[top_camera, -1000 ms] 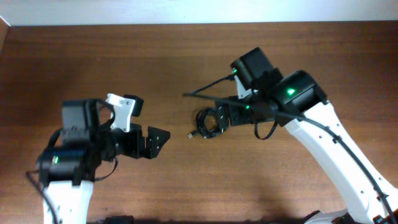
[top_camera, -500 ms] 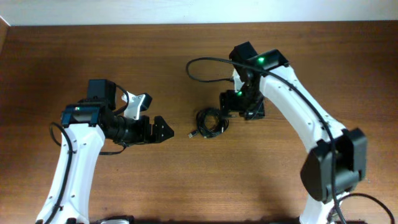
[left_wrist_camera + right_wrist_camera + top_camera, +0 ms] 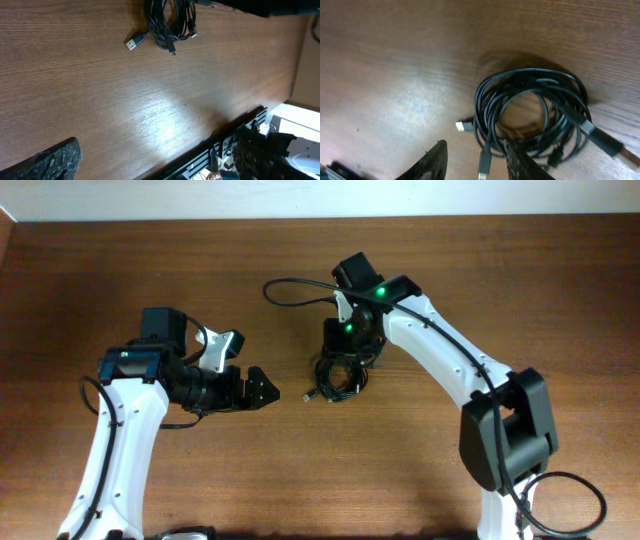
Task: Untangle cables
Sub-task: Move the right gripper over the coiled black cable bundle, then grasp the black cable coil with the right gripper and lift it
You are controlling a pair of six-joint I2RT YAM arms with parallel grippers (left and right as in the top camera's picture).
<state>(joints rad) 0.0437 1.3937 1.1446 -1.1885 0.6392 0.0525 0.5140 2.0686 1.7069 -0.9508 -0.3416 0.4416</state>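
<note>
a: where are the cables (image 3: 338, 375)?
b: one black coil, flat on the wooden table (image 3: 520, 260), near the middle of the overhead view. loops overlap, several cords bundled together. a silver-tipped usb plug (image 3: 306, 397) sticks out at the coil's 8 o'clock.

a: right gripper (image 3: 346, 352)?
b: hangs over the coil's 12 o'clock edge. in the wrist view its fingers (image 3: 436, 159) stand apart, with a few strands of the coil's 9 o'clock side running between them. cannot tell if a pad touches the cord; nothing is clamped. two green lamps (image 3: 380, 292) glow on that arm.

a: left gripper (image 3: 258, 388)?
b: at the coil's 9 o'clock, well apart from it, pointing toward 3 o'clock. jaws spread wide, holding nothing. its own camera shows the coil (image 3: 167, 22) at the frame's 12 o'clock, with the usb plug (image 3: 131, 44) lying loose beside it.

a: plug ends?
b: small dark ones at the coil's 5 o'clock in the right wrist view, too small to tell the type.
</note>
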